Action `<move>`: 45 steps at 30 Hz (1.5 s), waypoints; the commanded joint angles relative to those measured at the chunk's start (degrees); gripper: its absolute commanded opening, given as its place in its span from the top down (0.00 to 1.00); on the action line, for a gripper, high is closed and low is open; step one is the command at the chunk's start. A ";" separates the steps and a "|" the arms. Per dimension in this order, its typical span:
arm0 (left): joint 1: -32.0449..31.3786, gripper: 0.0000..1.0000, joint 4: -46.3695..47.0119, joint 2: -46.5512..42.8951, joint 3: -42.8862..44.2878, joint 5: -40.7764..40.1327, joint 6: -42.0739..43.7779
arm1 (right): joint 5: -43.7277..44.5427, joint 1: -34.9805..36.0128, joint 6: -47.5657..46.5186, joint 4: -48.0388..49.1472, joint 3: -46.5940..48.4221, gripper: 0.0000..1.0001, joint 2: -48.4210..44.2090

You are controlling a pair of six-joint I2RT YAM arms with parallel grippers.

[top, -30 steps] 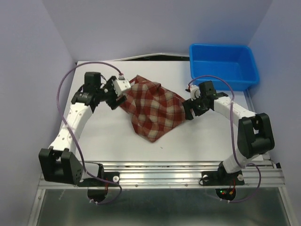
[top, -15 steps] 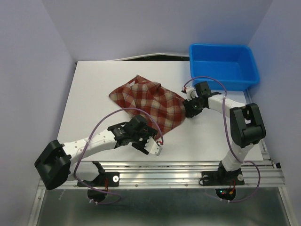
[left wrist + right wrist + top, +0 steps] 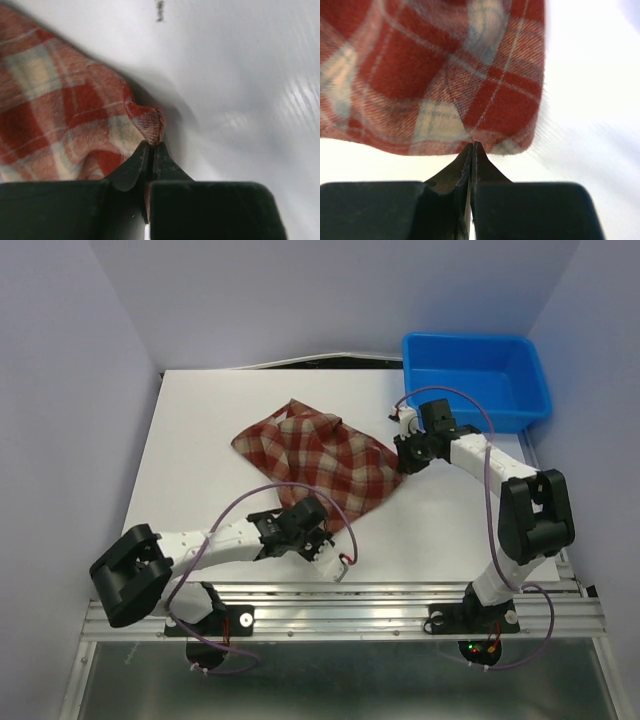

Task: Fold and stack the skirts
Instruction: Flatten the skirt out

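I have one plaid cloth [image 3: 315, 460] lying flat near the middle of the white tabletop [image 3: 200, 410]. Seen from above, its long axis runs roughly from 10 o'clock to 4 o'clock.

The left claw [image 3: 325, 545] sits at the cloth's near corner, about 6 o'clock on the cloth, so the cloth spreads away from it toward 11 and 12 o'clock. In its wrist view the fingers are together with a little bunch of the corner right at their tips, and I read that as clamped on the cloth.

The right claw [image 3: 405, 455] is at the cloth's 3 o'clock edge, with the cloth lying toward 9 o'clock from it. Its fingers are also together, and the hem puckers where they meet, so I take it as pinching the hem.

Each arm is nearest its own end, which suits a two-handed carry toward the far-left edge. I'd expect the tabletop to let the cloth slide. There is open surface at 9 to 12 o'clock. The blue bin [image 3: 475, 375] stands at 1 o'clock, just behind the right arm, so I'd watch that elbow.
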 commanded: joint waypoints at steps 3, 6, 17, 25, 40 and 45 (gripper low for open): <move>1.24 1.00 -13.73 -16.77 20.72 18.07 -23.39 | 3.49 0.35 0.00 -6.49 7.13 0.99 -9.93; 1.94 1.00 -13.74 -20.48 27.33 21.80 -36.14 | 6.48 0.35 -0.79 -9.30 11.07 0.82 -10.74; 34.95 1.00 -7.07 -2.76 37.37 33.92 -59.11 | 6.06 0.35 -2.03 -10.98 16.89 0.06 -5.38; 46.33 1.00 -8.12 19.66 48.18 37.45 -64.94 | -4.39 0.35 -4.66 -15.72 10.31 0.06 -9.59; 47.92 1.00 -6.27 19.59 42.75 38.95 -58.09 | -3.26 0.35 8.32 -6.59 -0.96 0.27 -6.47; 48.00 1.00 -6.19 18.88 40.64 37.80 -57.03 | -5.98 0.35 15.19 -3.52 -1.12 0.30 -2.05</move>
